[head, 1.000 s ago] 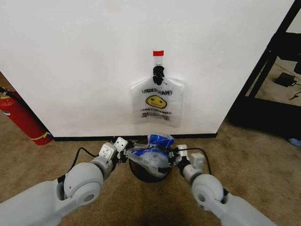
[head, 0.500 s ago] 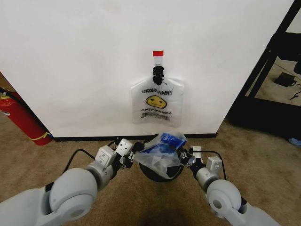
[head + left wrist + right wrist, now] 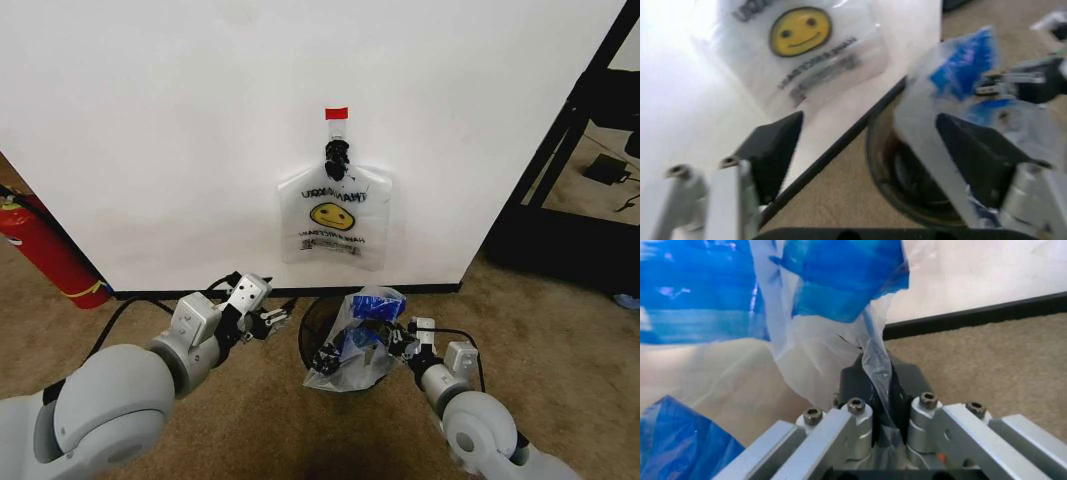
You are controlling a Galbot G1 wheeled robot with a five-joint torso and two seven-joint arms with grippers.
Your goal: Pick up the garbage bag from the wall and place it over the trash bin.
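Observation:
The garbage bag (image 3: 357, 335), thin translucent plastic with blue tape pieces, hangs crumpled over the right side of the trash bin (image 3: 318, 322), a round black mesh bin near the wall (image 3: 180, 120). My right gripper (image 3: 401, 336) is shut on a fold of the garbage bag (image 3: 833, 300), with the film pinched between the right gripper's (image 3: 879, 387) fingers. My left gripper (image 3: 272, 318) stands open to the left of the bin, holding nothing. In the left wrist view the left gripper's (image 3: 870, 125) fingers are spread wide, and the bag (image 3: 960, 80) and the bin (image 3: 903, 175) lie beyond them.
A second smiley bag (image 3: 335, 215) with mirrored print hangs from a black hook (image 3: 335, 155) under red tape (image 3: 337, 113). A red fire extinguisher (image 3: 45, 250) leans at the far left. A black shelf frame (image 3: 560, 150) stands at the right. Carpet lies around the bin.
My left gripper has let go of the bag and pulled away to the left. The bag has sagged down over the bin, hanging from the right gripper alone.

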